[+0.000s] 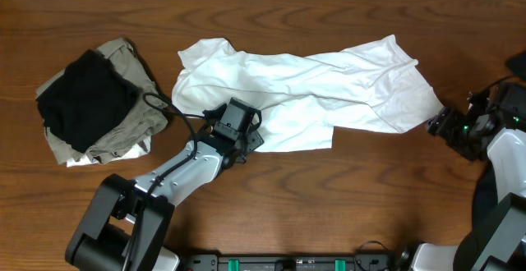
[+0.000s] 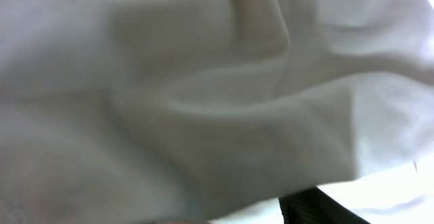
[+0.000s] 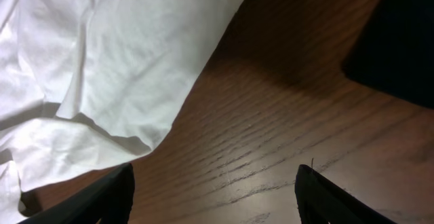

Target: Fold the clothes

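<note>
White T-shirt (image 1: 312, 82) lies crumpled mid-frame; flattening seems in hand. Left tool (image 1: 249, 133), at its lower edge, cannot be judged; right tool (image 3: 213, 187) is held wide. Corners must be pulled apart.

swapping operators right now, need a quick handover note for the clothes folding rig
Left gripper: down on the near-left edge of the white T-shirt. Its wrist view shows only cloth, so I cannot tell if it grips.
Right gripper: open and empty over bare table, just off the shirt's right end.
Black garment lies on a khaki garment, piled at the table's left.
Done: no fold in the T-shirt yet; it lies crumpled across the middle.
Left: flatten and fold it.
</note>
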